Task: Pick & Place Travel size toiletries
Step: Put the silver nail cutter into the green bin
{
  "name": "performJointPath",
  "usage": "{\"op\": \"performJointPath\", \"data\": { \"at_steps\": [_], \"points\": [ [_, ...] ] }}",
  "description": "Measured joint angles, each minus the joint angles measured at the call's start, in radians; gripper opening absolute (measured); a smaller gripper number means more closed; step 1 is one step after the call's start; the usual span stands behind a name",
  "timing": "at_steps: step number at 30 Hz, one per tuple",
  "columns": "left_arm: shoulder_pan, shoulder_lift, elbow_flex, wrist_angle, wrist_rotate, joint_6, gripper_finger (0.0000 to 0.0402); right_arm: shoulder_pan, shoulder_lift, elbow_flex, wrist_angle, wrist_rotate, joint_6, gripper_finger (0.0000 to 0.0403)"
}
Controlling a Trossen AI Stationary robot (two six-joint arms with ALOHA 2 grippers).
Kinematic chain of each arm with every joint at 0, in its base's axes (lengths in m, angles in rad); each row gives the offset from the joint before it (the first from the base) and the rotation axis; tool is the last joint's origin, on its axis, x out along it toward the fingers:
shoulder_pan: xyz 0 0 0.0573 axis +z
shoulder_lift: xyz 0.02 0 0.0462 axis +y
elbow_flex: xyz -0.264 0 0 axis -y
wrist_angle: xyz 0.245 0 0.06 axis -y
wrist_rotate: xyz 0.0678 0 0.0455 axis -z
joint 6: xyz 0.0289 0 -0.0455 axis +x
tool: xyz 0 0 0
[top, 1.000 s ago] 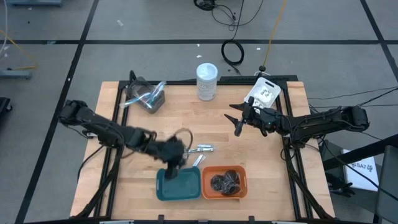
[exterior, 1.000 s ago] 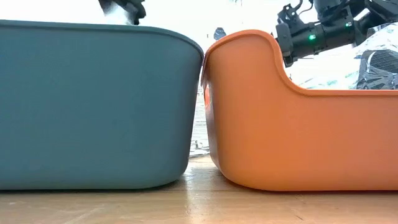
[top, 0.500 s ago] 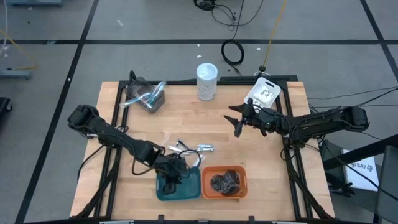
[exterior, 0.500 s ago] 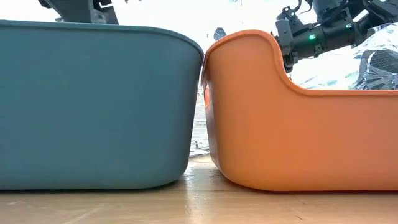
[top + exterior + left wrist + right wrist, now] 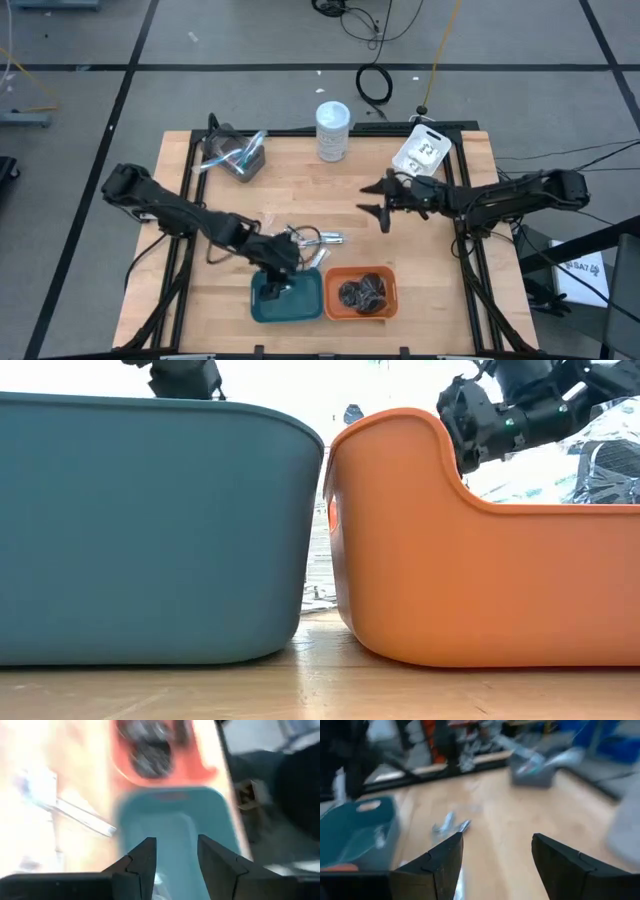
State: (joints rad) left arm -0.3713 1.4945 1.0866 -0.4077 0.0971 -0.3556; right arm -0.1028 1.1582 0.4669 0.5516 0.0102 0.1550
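Your wooden table [image 5: 300,190] carries everything here, with a black frame rail running along each side. Two dark arms reach in over it, one from each side.

The left arm stretches from the far left toward the near middle, and the left gripper [image 5: 280,275] hangs over the teal tray [image 5: 305,305], near its middle. In the left wrist view its fingers [image 5: 142,862] stand a little apart with only the tray floor showing between them; you can see nothing held there.

The right arm comes in from the right edge, and the right gripper [image 5: 372,198] hovers over bare wood well right of the pile, its jaws spread wide and empty.

You have two trays at the near edge, side by side and touching: the teal one on the left, the orange tray [image 5: 388,305] on the right. A dark bundle [image 5: 362,292] lies in the orange one. A small pale item [image 5: 273,293] lies in the teal one, under the left gripper.

The remaining toiletries [image 5: 318,238], slim silver pieces, lie loose on the wood just beyond the teal tray; they are too small to count.

Farther off, one white-lidded jar [image 5: 333,130] stands at the far edge, a grey bin stands far left, and a white tray [image 5: 423,150] sits far right.
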Motion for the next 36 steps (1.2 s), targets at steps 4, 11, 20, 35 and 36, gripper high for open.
{"op": "performJointPath", "data": {
  "at_steps": [4,11,20,35,36],
  "points": [
    [0.002,-0.106,-0.002,0.013,-0.228,0.193,0.0136,0.0,0.119,0.037,-0.02,-0.09,0.028,0.0215],
    [0.079,-0.277,-0.182,0.286,-0.228,0.449,0.0131,0.001,0.365,0.2,-0.133,-0.173,-0.041,0.0214],
    [0.3,-0.418,-0.549,0.764,-0.183,0.393,0.0132,0.051,0.536,0.348,-0.398,-0.178,-0.274,0.0212],
    [0.479,-0.433,-0.628,0.875,-0.121,0.277,0.0131,0.056,0.716,0.462,-0.351,-0.356,-0.27,0.0212],
    [0.479,-0.433,-0.628,0.873,-0.116,0.274,0.0132,0.056,0.733,0.478,-0.35,-0.357,-0.269,0.0212]
  ]
}}
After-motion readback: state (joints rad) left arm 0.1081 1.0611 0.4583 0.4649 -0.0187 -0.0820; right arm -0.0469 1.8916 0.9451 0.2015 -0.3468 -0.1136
